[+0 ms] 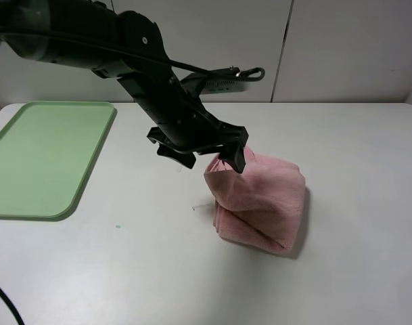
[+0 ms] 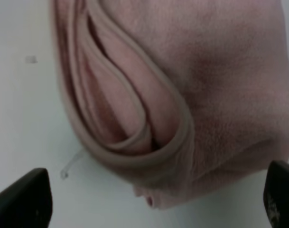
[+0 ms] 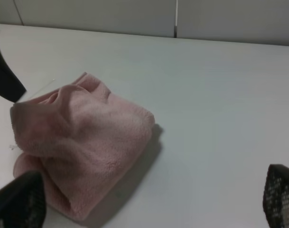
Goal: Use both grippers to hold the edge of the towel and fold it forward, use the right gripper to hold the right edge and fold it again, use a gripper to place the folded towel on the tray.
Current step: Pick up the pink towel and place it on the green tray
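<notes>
Pink terry, bunched into a folded heap: the towel (image 1: 260,203) right of centre in the high view, resting on the white bench (image 1: 145,271). Well apart at the left edge of that frame, the light green tray (image 1: 36,156), bare (seen in no wrist view beyond a green sliver). Open above the towel's upper left corner, the left end effector (image 1: 231,157), reaching in from the upper left on its black arm; corner lifted, the rest touching the bench. Only in the left wrist view: the stitched hem (image 2: 175,118) looping in layered curves, two dark fingertips (image 2: 21,199) at the lower corners. Right end effector (image 3: 149,209) spread wide in the right wrist view, holding nothing, the towel (image 3: 82,137) at left of frame. No legible writing anywhere.
</notes>
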`<state>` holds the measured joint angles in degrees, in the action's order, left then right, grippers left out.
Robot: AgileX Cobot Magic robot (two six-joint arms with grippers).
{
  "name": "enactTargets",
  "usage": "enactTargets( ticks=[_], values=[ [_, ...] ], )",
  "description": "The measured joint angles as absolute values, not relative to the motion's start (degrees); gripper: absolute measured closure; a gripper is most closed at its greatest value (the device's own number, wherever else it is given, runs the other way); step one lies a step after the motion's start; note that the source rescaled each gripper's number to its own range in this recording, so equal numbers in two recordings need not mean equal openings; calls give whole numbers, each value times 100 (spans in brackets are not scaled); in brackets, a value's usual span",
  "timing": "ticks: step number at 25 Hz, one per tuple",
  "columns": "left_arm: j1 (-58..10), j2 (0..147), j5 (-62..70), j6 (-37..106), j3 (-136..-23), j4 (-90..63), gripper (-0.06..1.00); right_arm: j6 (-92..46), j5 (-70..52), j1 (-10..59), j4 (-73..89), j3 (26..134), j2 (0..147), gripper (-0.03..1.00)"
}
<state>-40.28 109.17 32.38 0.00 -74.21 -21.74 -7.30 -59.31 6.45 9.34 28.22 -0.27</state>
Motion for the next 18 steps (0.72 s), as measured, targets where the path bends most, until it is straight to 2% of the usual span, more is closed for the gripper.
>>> enactTargets(
  ticks=[18],
  values=[
    [-4352, 11835, 3339, 0, -7597, -2306, 7, -730, -5931, 645, 935, 2822, -27, -3]
  ],
)
